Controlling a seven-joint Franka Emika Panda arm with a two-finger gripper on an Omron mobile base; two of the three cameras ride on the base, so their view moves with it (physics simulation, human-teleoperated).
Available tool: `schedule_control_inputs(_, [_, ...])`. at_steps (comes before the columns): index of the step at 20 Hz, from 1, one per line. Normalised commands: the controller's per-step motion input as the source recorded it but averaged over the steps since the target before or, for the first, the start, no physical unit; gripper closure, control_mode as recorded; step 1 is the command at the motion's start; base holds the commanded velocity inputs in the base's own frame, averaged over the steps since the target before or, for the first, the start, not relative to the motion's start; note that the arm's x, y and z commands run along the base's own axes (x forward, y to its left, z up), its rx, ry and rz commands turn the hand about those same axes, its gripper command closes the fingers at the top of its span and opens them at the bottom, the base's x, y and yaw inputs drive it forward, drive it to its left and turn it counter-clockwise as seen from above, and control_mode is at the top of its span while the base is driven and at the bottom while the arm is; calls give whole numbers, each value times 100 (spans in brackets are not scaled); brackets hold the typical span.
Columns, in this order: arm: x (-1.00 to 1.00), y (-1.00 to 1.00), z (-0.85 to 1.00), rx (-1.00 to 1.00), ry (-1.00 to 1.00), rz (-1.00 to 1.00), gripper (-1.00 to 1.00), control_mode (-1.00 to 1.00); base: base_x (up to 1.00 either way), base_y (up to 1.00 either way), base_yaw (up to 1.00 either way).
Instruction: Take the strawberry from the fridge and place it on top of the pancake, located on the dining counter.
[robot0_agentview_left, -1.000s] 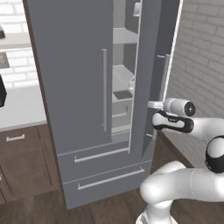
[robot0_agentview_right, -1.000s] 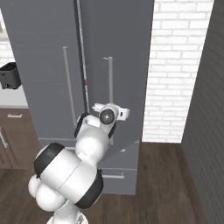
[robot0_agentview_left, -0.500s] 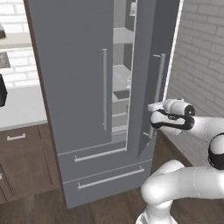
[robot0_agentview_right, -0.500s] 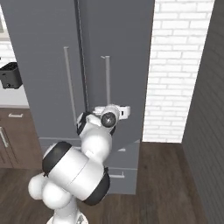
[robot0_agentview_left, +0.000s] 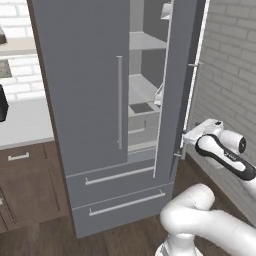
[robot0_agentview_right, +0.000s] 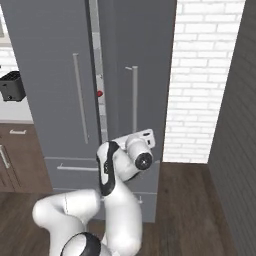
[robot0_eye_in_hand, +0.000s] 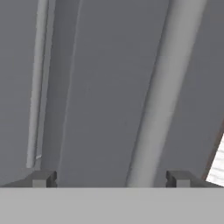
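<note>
Standing upright, fridge (robot0_agentview_left: 85, 85) handle (robot0_eye_in_hand: 157, 100), perhaps between hand (robot0_eye_in_hand: 111, 179)

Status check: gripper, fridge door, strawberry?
Gripper open, holding nothing, facing the door handle. Fridge right door part open. Strawberry visible through the gap, door in the way.

The gripper (robot0_eye_in_hand: 109, 179) is facing the grey fridge (robot0_eye_in_hand: 100, 96) door up close, its finger tips (robot0_eye_in_hand: 41, 178) standing wide apart. A silver bar handle (robot0_eye_in_hand: 162, 100) is running up at a slant between them, ungripped.
</note>
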Motion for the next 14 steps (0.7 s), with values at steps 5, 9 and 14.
schedule_control_inputs(5, [-100,9,25,-20,-8,39,-100,-100,0,0,0])
schedule_control_inputs(9, [-100,27,42,-23,-13,28,-100,-100,0,0,0])
schedule_control_inputs(14, [-82,94,16,-36,-12,5,-100,-100,0,0,0])
